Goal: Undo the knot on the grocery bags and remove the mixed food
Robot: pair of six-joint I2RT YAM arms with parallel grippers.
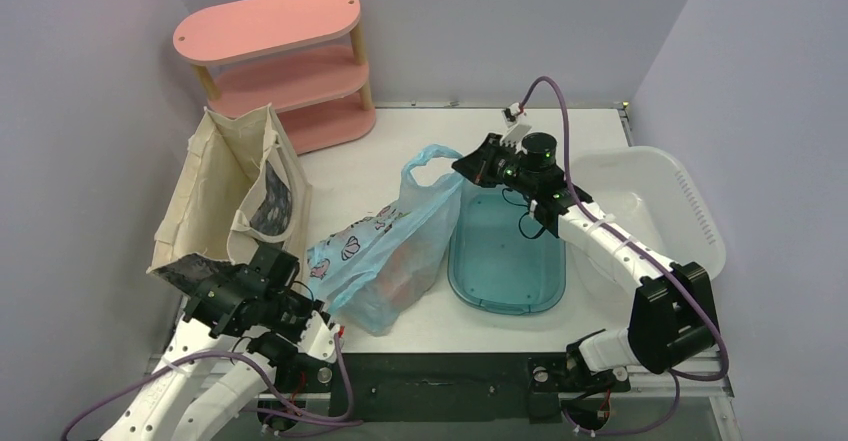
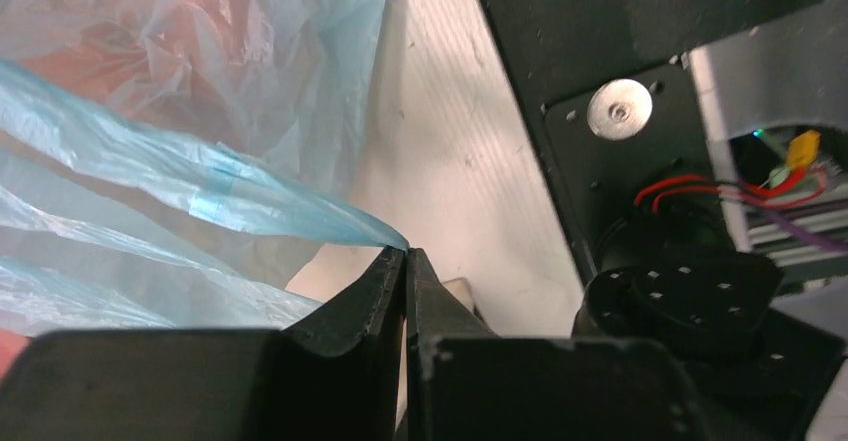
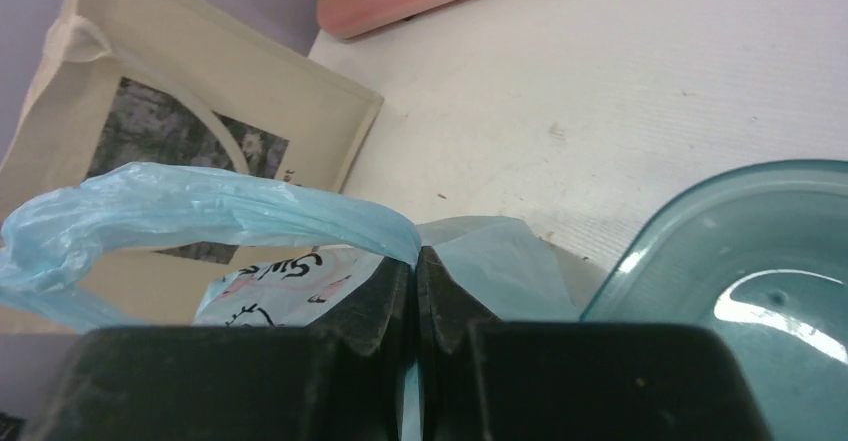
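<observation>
Left to right on the worktop [image 1: 420, 131]: one beige canvas tote [image 1: 215, 196], one pink three-tier shelf [image 1: 280, 61] behind it, one light blue grocery bag [image 1: 385, 256], one teal tub [image 1: 505, 251], one clear bin [image 1: 690, 191]. Two arms, one at each side.

Left jaws: pinched tight on a stretched fold at the bag's near-left corner. Bag itself slumped mid-worktop, touching the tub's left rim (orange-red showing through the film). Right jaws: clamped on the handle loop [image 1: 430, 156], raised by the tub's far-left corner.
</observation>
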